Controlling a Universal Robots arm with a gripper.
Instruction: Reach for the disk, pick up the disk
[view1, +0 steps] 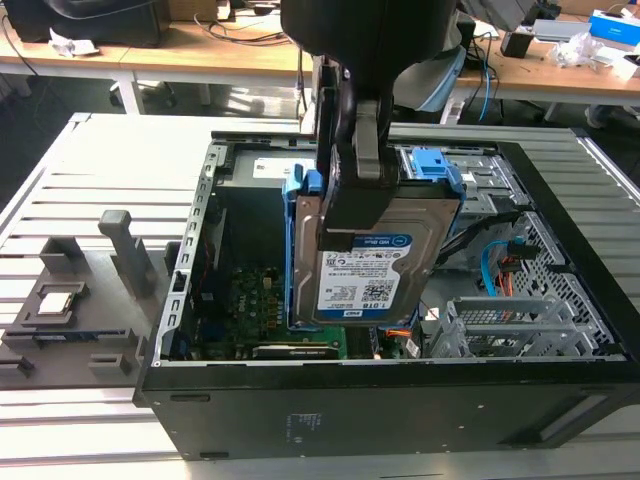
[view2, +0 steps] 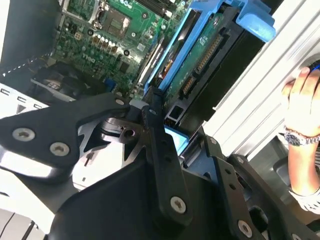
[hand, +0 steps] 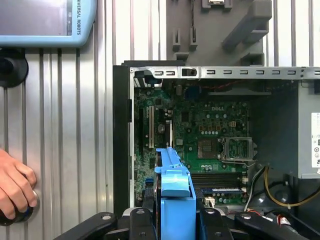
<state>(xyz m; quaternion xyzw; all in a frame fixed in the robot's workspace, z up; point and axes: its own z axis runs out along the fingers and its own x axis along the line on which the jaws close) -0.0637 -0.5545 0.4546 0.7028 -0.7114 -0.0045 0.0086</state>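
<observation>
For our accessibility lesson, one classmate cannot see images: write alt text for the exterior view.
A robot gripper holds the disk, a silver hard drive with a white-and-blue label and blue bracket, upright above an open black computer case whose green motherboard shows inside. The case lies on a slatted metal table, with a grey parts fixture at the exterior view's left.

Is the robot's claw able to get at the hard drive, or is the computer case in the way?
Yes, it looks so. The claw is already shut on the hard drive, holding it upright above the open computer case, whose side is off, so nothing blocks it.
</observation>
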